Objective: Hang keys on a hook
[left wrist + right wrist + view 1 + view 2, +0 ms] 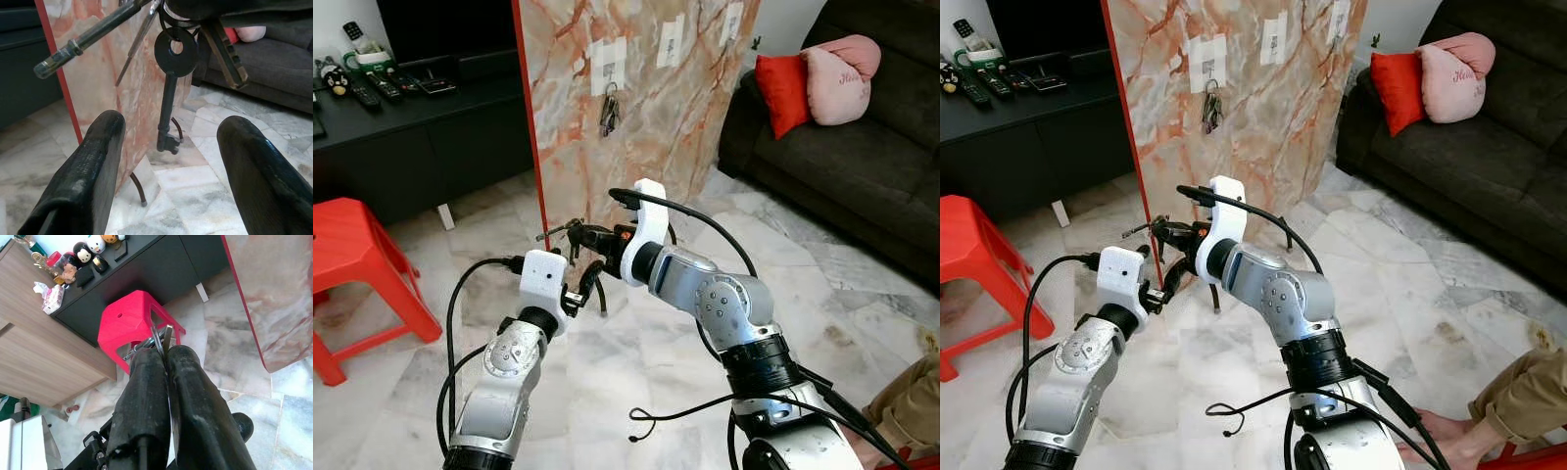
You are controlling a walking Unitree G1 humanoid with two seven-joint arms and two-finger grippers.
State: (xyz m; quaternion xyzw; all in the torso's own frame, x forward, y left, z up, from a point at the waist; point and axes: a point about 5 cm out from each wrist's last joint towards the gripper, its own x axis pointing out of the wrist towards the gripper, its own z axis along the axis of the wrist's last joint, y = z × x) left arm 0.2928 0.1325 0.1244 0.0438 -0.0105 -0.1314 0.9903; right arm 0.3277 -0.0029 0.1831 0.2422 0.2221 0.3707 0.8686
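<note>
Between the two raised arms, a bunch of keys (172, 73) is held by the right claw (164, 362), whose two black fingers are pressed together on the key ring. The keys dangle below that claw, the dark long-shafted key hanging lowest. The left claw (168, 161) is set wide open just under the bunch, one finger to each side of the hanging key and touching none of it.

Ahead of both claws and higher, a marbled panel (636, 108) with a red edge stands upright on the floor. White hook plates are fixed near its top; another bunch of keys (609, 113) already hangs from the nearest hook (608, 67). A free hook plate (671, 41) lies further along the panel.

The step in hand is judged to be the left claw's closing in around the hanging key. It would be done well if the ring were kept pinched firmly and the left claw closed on the key before the right fingers are parted. Swinging of the keys should be allowed to settle first, and the open left claw kept around the hanging key.
</note>
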